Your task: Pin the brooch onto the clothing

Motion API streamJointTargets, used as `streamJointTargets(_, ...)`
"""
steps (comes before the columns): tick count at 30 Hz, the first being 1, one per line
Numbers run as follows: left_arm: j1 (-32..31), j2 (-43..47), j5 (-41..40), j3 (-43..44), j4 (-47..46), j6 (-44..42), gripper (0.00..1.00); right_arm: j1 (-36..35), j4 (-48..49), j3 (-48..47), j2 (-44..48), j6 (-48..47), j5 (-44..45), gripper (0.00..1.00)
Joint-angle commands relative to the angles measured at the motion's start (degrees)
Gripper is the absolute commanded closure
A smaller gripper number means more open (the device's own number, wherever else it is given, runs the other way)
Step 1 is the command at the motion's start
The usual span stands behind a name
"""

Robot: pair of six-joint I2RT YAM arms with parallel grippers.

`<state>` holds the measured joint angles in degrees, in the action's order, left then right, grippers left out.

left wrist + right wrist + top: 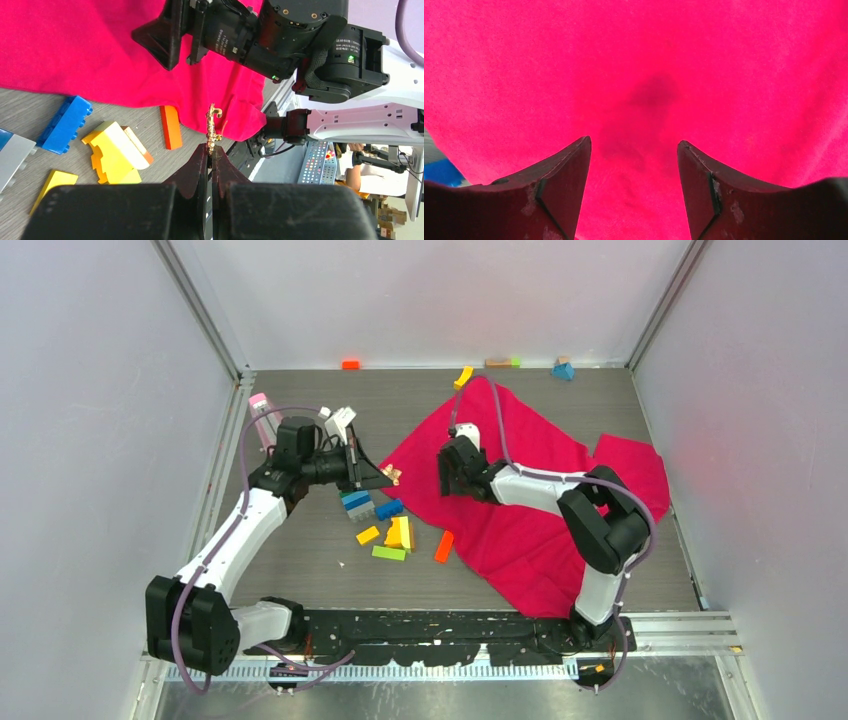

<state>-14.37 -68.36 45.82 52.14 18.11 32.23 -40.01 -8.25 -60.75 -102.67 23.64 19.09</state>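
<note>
My left fingers (pixel 206 159) are squeezed tight on the brooch (pixel 214 125), holding it near the middle of the surface, just beside the red T-shirt's (pixel 540 510) edge. My right fingers (pixel 571 167) are wide apart over the T-shirt, holding nothing. The pinning is not done yet.

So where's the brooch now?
Top view, left of centre: the brooch is pinched in the left gripper, by the left edge of the red shirt, near the blue block.
</note>
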Motion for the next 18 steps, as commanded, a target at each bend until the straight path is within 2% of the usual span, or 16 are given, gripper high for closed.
streamJointTargets(1, 0.4, 1.0, 0.4, 1.4, -0.3, -1.2, 1.00, -0.1, 5.2, -4.4, -2.6, -0.4, -1.8, 0.31)
streamJointTargets(10, 0.7, 1.5, 1.1, 1.6, -0.5, -1.3, 1.00, -0.6, 3.9, -5.6, -8.7, 5.0, -4.9, 0.36)
streamJointTargets(18, 0.7, 2.0, 1.1, 1.6, -0.4, -1.4, 1.00, -2.7, -0.6, -12.8, -16.2, 7.4, -4.6, 0.43)
